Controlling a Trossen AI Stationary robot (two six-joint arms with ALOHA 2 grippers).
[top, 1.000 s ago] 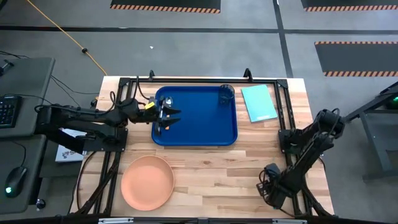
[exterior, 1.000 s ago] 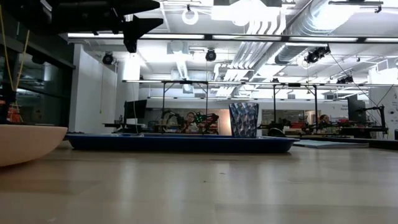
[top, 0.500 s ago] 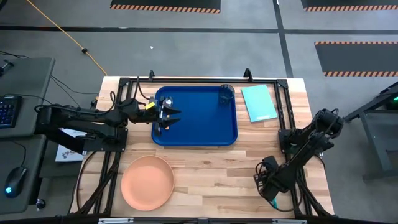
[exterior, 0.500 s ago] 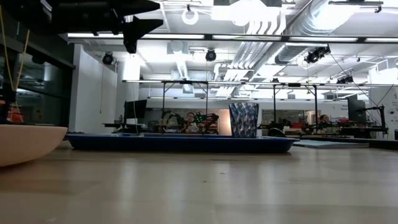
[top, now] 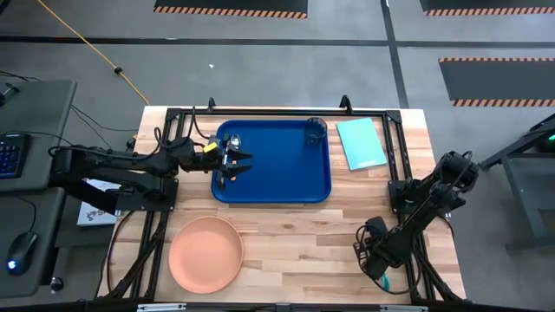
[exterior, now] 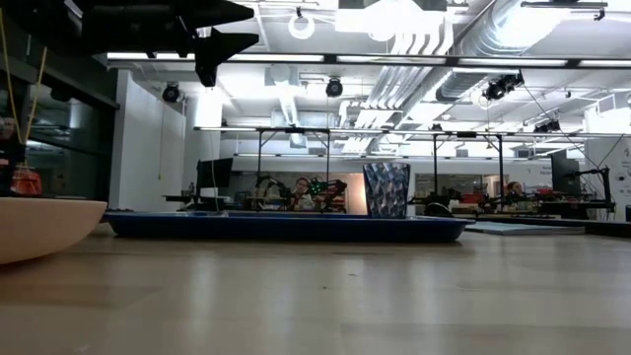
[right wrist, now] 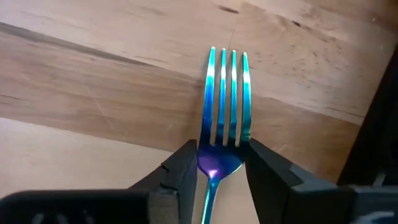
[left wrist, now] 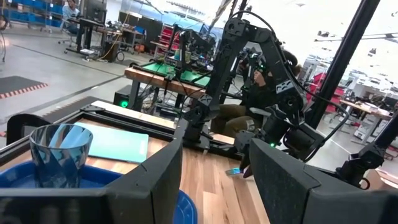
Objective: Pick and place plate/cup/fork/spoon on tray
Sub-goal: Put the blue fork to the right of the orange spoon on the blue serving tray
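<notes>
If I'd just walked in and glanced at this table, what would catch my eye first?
Probably the big dark-blue tray at the table's far middle, with a blue cup in its corner and the left gripper open over its left edge. Next, the peach plate alone at the near left. Near the right edge, the right gripper pinches a shiny teal fork.

No text, label, brand, number or sign is legible on anything in these views.
</notes>
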